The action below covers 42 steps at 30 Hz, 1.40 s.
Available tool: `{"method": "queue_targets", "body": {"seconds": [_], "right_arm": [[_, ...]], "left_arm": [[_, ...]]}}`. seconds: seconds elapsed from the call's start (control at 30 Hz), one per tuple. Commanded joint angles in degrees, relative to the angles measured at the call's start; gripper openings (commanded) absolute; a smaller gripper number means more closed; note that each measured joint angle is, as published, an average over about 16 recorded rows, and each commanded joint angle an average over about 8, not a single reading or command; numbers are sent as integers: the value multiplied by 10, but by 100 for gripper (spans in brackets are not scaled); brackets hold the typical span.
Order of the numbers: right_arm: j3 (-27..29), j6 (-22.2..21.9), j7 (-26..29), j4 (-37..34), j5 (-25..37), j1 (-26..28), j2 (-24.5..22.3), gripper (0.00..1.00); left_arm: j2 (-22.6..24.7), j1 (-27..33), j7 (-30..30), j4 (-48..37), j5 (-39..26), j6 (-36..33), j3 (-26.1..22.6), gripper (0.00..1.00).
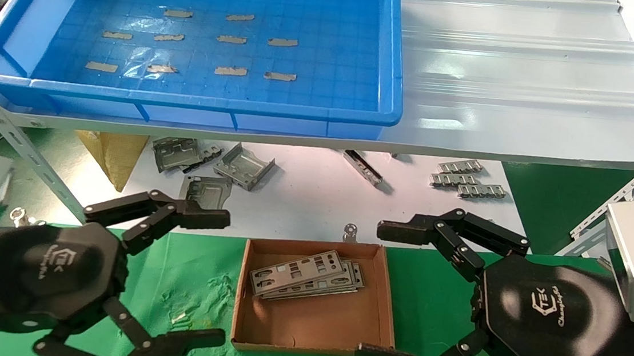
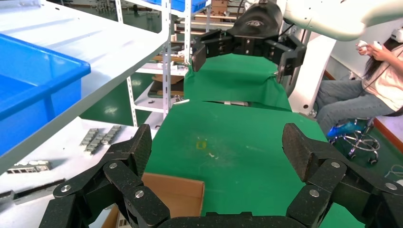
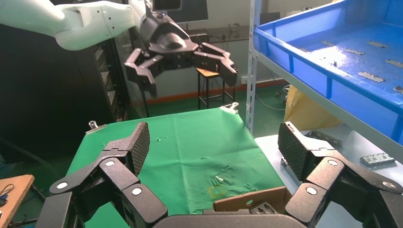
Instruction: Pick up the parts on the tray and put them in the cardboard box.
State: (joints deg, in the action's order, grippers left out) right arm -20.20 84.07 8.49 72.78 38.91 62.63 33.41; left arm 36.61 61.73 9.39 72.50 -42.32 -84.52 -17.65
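I am holding the left tool (image 1: 202,274) and right tool (image 1: 384,290) wide open and empty either side of the cardboard box (image 1: 312,327), where the parts (image 1: 305,274) are lying stacked; thin, stiff, slick plates, best pinched by an edge.

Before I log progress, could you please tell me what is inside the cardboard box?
The cardboard box holds a small fanned stack of parts, lying flat toward its far side. The top plate shows fully; those beneath are mostly covered, so their number is unclear. The rest of the floor is bare.
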Motion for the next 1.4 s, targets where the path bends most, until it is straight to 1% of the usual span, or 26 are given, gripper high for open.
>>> {"method": "queue_targets", "body": {"seconds": [0.03,0.3,1.4], "right_arm": [[0,0,0,0,0,0,0,100],[0,0,0,0,0,0,0,100],[0,0,0,0,0,0,0,100]], "left_arm": [[-7,-1,6,5,2,-5,7,100],[-22,-3,17,15,7,-17,23,100],[-16,-2,13,11,5,-11,16,100]]}}
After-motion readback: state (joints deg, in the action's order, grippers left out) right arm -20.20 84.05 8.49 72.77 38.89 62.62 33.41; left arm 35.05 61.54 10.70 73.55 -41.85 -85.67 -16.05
